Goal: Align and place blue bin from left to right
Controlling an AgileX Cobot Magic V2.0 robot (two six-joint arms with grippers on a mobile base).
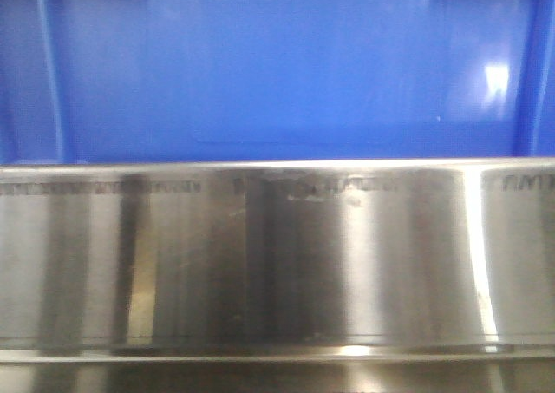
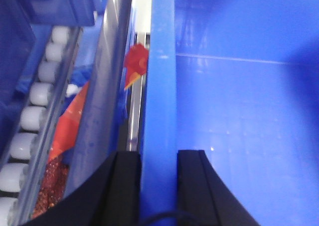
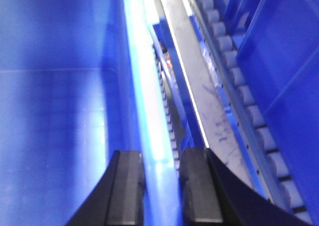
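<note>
The blue bin [image 1: 277,63] fills the top half of the front view, its glossy front panel right behind a steel rail. In the left wrist view my left gripper [image 2: 158,186] is shut on the blue bin's left wall rim [image 2: 162,86], one black finger outside, the other inside the bin. In the right wrist view my right gripper [image 3: 160,186] is shut on the bin's right wall rim [image 3: 144,86] in the same way. The bin's inside [image 2: 239,111] looks bare.
A shiny steel rail [image 1: 277,254] crosses the front view below the bin. White conveyor rollers [image 2: 35,116] run along the left, with red packets [image 2: 65,131] beneath. Rollers [image 3: 249,111] and another blue bin [image 3: 289,61] lie to the right.
</note>
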